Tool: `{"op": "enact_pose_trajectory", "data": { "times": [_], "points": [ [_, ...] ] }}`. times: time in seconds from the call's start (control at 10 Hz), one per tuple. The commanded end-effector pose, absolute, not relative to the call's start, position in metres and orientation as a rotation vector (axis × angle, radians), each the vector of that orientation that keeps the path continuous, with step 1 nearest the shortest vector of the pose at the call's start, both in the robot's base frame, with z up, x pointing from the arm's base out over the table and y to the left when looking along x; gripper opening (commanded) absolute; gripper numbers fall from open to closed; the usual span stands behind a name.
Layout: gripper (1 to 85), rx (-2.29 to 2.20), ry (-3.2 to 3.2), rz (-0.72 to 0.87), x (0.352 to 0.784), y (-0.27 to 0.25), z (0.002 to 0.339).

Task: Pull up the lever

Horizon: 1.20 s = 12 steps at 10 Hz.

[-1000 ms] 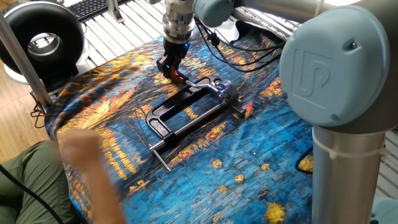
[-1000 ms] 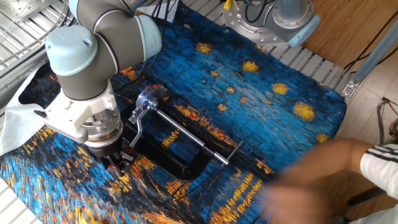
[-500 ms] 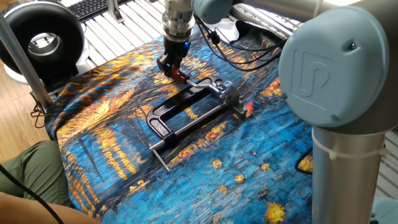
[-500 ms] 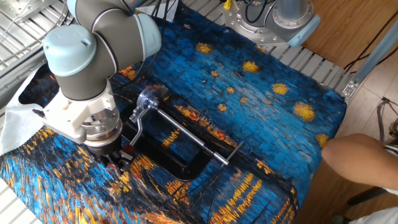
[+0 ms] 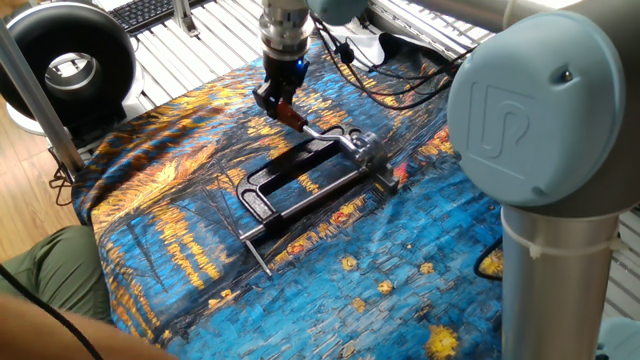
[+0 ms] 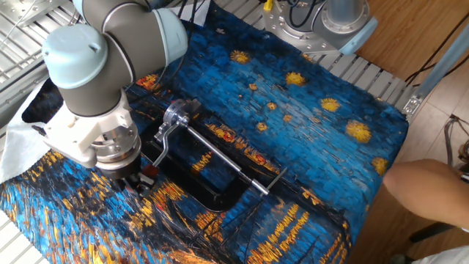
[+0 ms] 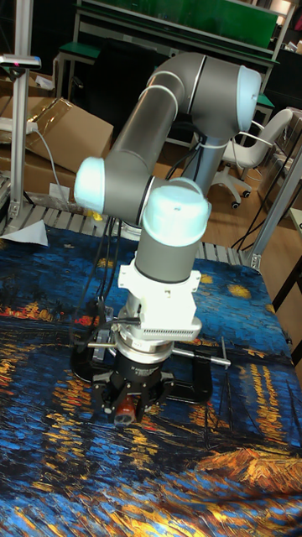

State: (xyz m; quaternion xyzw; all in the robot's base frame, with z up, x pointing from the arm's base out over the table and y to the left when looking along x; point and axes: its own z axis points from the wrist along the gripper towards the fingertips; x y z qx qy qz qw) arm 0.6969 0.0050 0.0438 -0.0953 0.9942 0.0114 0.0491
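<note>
The lever (image 5: 318, 130) is a thin silver arm with a dark red knob (image 5: 293, 116), hinged to a black clamp frame (image 5: 262, 180) that lies on the blue and orange cloth. My gripper (image 5: 284, 104) is shut on the red knob, and the lever tilts up from the frame. In the other fixed view the gripper (image 6: 136, 180) hangs under the wrist beside the lever (image 6: 164, 145), with the frame (image 6: 214, 195) to its right. From the tall fixed view, the knob (image 7: 126, 409) shows between the fingers of the gripper (image 7: 129, 409).
A bare steel rod (image 6: 220, 157) runs along the frame to a small cross pin. Black cables (image 5: 385, 75) trail behind the clamp. A black ring-shaped device (image 5: 70, 60) stands at the back left. A person's leg (image 5: 45, 285) and hand (image 6: 432, 192) are at the table's edge.
My gripper has risen a little with the red knob, tilting the lever up. The person's blurred hand has pulled back off the cloth to the table's edge.
</note>
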Motion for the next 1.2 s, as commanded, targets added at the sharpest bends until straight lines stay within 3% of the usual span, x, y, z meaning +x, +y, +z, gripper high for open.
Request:
{"op": "enact_pose_trajectory", "data": {
  "times": [0.0, 1.1],
  "points": [
    [32.0, -0.275, 3.050, 0.037, 0.692, 0.002, 0.062],
    [28.7, -0.251, 3.155, -0.006, 0.661, -0.003, 0.124]
  ]
}}
